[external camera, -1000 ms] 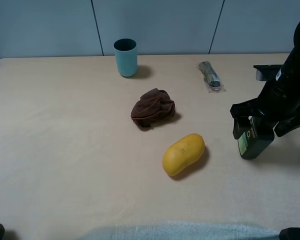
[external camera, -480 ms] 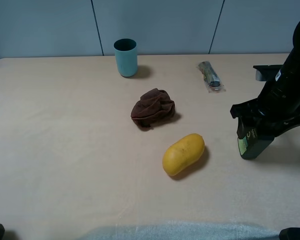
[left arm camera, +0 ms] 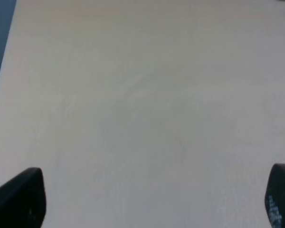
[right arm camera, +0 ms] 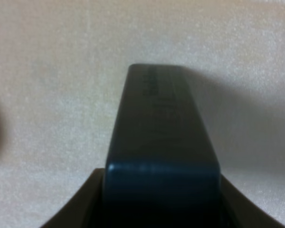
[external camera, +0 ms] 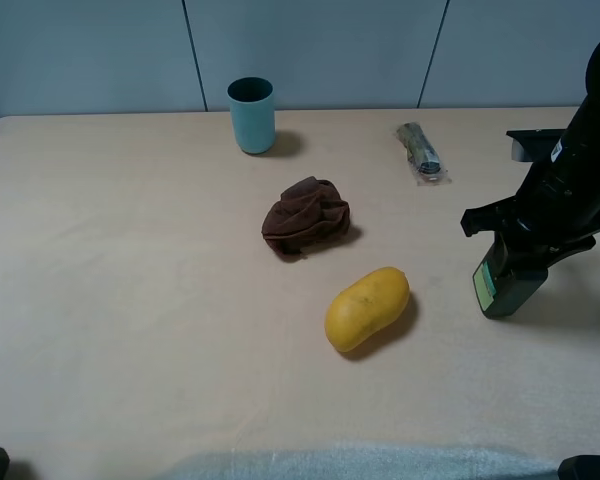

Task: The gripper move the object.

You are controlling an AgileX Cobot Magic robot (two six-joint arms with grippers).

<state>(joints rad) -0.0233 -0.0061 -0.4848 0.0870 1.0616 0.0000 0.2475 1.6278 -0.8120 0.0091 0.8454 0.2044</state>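
The small dark green box (external camera: 500,288) with a light green label stands on the beige table at the right. My right gripper (external camera: 520,255) comes down on it from above, its black fingers shut on the box's sides. In the right wrist view the box (right arm camera: 161,133) fills the space between the fingers. My left gripper (left arm camera: 154,199) is open and empty over bare table, with only its fingertips (left arm camera: 19,197) showing.
A yellow mango-like fruit (external camera: 367,307) lies left of the box. A crumpled brown cloth (external camera: 305,216) is at mid-table. A teal cup (external camera: 251,114) stands at the back, and a small wrapped item (external camera: 420,150) lies at the back right.
My right gripper's fingers have closed inward from a wide spread onto the box. The box stays in place. The left arm has not moved.
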